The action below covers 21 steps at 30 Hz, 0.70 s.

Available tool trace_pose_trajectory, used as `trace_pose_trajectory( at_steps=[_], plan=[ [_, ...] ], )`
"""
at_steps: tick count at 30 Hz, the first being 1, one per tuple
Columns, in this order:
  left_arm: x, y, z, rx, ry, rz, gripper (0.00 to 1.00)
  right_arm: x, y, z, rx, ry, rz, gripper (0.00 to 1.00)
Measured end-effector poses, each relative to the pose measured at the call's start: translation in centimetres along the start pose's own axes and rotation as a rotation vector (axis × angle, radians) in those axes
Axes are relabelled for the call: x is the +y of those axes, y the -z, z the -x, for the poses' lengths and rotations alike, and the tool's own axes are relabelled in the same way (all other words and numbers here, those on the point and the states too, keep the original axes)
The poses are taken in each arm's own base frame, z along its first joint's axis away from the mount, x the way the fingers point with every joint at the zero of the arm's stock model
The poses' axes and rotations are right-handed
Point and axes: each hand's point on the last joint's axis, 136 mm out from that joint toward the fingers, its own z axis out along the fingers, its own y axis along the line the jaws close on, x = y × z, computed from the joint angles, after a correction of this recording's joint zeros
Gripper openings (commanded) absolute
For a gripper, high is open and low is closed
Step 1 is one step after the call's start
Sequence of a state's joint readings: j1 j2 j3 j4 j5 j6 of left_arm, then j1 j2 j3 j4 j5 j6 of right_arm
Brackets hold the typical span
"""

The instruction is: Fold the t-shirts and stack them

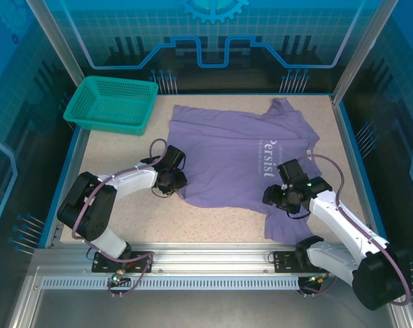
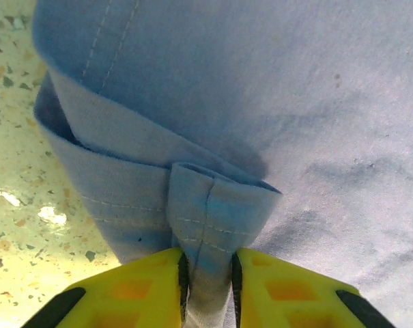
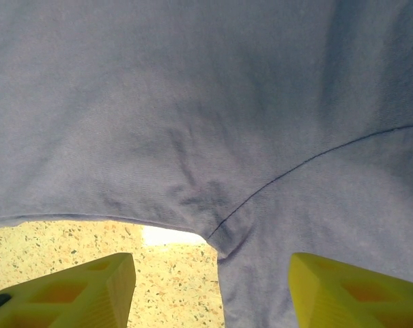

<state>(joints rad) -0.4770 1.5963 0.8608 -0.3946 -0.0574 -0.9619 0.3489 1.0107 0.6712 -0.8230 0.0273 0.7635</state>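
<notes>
The left pincer (image 2: 207,273) is pressed together on a rolled fold of hem of the soft lavender-purple short-sleeved fabric t-shirt (image 1: 240,157). The right pincer (image 3: 209,266) stands spread, one finger on either side of the underarm seam of the near sleeve, gripping nothing.

The speckled beige surface (image 1: 213,222) carries the shirt spread out at its middle. The shirt's long axis runs side to side, with the hem toward the left arm and the collar toward the right. Each arm sits at its own end of the shirt's near edge, so a fold away from the arms looks likely once the right pincer grips too.

The teal plastic mesh basket (image 1: 104,123) stands in the far left corner, near the shirt's far hem corner but not touching it. Nothing is visible inside it.
</notes>
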Motion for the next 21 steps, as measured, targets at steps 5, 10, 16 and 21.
trace_pose_trajectory(
  at_steps=[5, 10, 16, 21],
  plan=[
    [0.3, 0.7, 0.2, -0.024, 0.000, -0.001, 0.15, -0.3, -0.1, 0.0, 0.002, -0.002, -0.019, 0.62],
    [2.6, 3.0, -0.4, -0.079, 0.033, -0.026, 0.10, -0.9, -0.1, -0.4, 0.016, -0.019, -0.040, 0.61],
    [7.6, 3.4, -3.2, -0.091, 0.110, -0.016, 0.15, -3.3, 0.0, -0.9, 0.058, -0.185, -0.095, 0.59],
    [10.5, 2.7, -5.3, -0.076, 0.159, -0.010, 0.38, -7.2, 0.5, -2.5, 0.111, -0.420, -0.170, 0.59]
  ],
)
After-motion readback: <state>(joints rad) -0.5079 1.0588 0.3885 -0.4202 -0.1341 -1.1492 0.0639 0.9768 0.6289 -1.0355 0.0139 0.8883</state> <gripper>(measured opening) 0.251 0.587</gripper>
